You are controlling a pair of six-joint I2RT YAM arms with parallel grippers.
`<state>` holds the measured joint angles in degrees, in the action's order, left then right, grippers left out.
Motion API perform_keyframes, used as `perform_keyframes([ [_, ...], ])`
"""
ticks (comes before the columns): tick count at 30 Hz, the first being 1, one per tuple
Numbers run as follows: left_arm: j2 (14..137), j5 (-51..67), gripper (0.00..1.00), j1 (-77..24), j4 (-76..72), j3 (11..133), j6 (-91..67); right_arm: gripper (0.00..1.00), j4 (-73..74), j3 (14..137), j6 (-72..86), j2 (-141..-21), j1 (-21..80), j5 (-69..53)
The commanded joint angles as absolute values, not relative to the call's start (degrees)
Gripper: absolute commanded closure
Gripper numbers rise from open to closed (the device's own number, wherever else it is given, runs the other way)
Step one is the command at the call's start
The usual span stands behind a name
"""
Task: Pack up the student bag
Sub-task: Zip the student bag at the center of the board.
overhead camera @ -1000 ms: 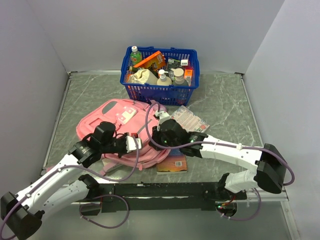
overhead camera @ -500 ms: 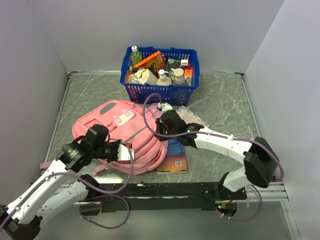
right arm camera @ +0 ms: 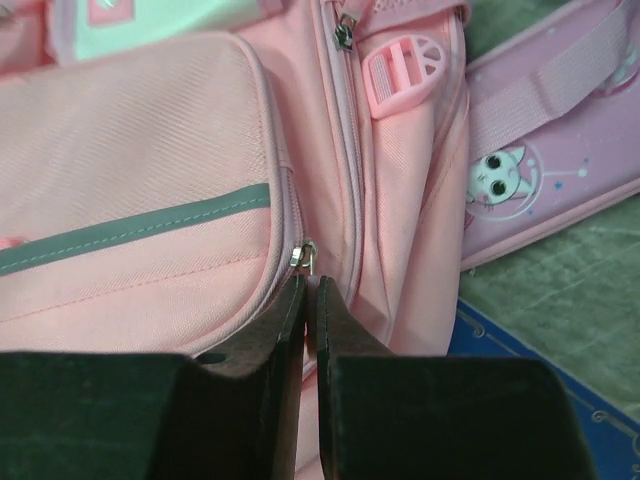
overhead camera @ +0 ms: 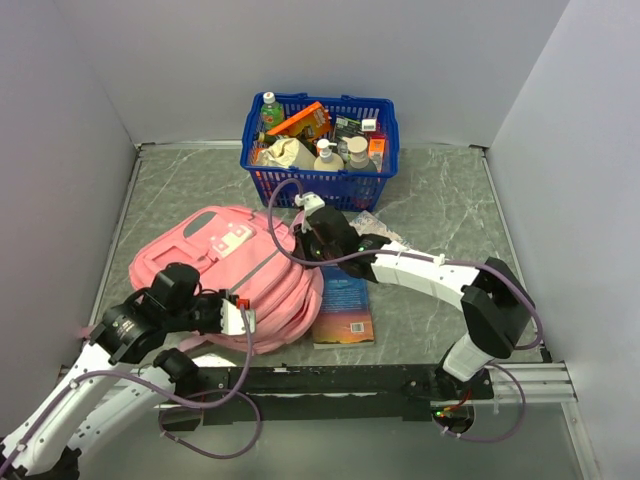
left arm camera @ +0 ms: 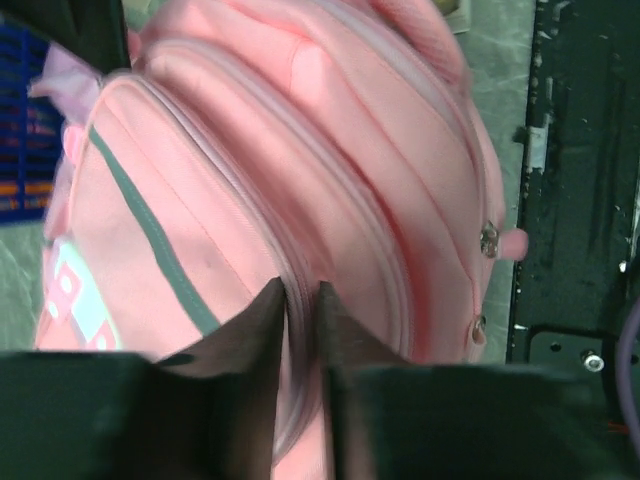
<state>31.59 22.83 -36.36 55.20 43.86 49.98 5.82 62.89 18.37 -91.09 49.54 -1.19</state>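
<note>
**Bag at mid-table:** A pink bag (overhead camera: 215, 265) lies flat left of centre on the grey tabletop (overhead camera: 450, 210). Its lower edge is close to the black rail (overhead camera: 330, 380) along the bottom of the overhead view, and its right edge is against a blue book (overhead camera: 345, 315).

The left gripper (overhead camera: 245, 318) sits at the bag's lower right edge. In its wrist view the fingers (left arm camera: 262, 330) stand a narrow gap apart astride a zip seam; whether they pinch the fabric cannot be told.

The right gripper (overhead camera: 300, 250) meets the bag's upper right edge, its jaws closed to a sliver on a metal zip pull (right arm camera: 304, 256) at the corner of a grey-striped pocket. A pink pencil case (right arm camera: 545, 170) lies just beside the bag there.

A loaded blue basket (overhead camera: 318, 185) stands at top centre, with a strip of tabletop between it and the bag. Open tabletop runs from the right arm to the right rim. A narrower band separates the bag from the left rim.
</note>
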Motion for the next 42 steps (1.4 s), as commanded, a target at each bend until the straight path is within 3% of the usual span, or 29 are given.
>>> perform_keyframes([
  [1,30.8,14.9,0.7,-36.5,52.1,42.1,41.9,1.0,0.4,62.6,15.8,-89.2,45.9,5.9],
  [3,33.2,13.9,0.58,-36.5,48.3,43.5,37.3,1.0,0.3,60.9,16.6,-88.2,45.8,5.4],
  [5,37.6,14.7,0.19,-36.5,44.6,46.6,34.6,1.0,0.3,59.6,17.3,-88.0,46.0,4.7],
  [9,47.6,20.2,0.1,-36.6,38.2,53.6,22.2,1.0,-1.7,57.9,18.1,-87.9,46.8,3.6],
  [10,50.2,24.0,0.01,-36.7,37.2,55.4,20.1,1.0,-1.7,57.7,18.4,-87.8,47.4,3.7],
  [14,62.2,23.7,0.04,-40.1,32.5,60.6,16.0,1.0,-2.2,55.7,19.5,-86.6,48.3,3.8],
  [19,66.4,17.2,0.03,-46.0,27.9,56.5,13.9,1.0,-3.3,54.3,20.3,-84.6,48.3,3.4],
  [23,66.0,6.9,0.03,-48.1,22.9,51.4,9.6,1.0,-3.3,55.0,19.9,-83.9,48.3,2.6],
  [35,67.0,-8.9,0.03,-49.0,15.0,43.7,11.2,1.0,-6.1,53.9,22.0,-81.1,47.2,-4.4],
  [39,67.4,-9.8,0.19,-49.0,13.1,43.2,12.9,1.0,-6.4,52.5,22.5,-79.6,47.0,-6.0],
  [42,67.9,-9.0,0.63,-49.0,14.0,44.1,13.9,1.0,-5.9,52.4,22.1,-79.7,46.8,-6.6],
])
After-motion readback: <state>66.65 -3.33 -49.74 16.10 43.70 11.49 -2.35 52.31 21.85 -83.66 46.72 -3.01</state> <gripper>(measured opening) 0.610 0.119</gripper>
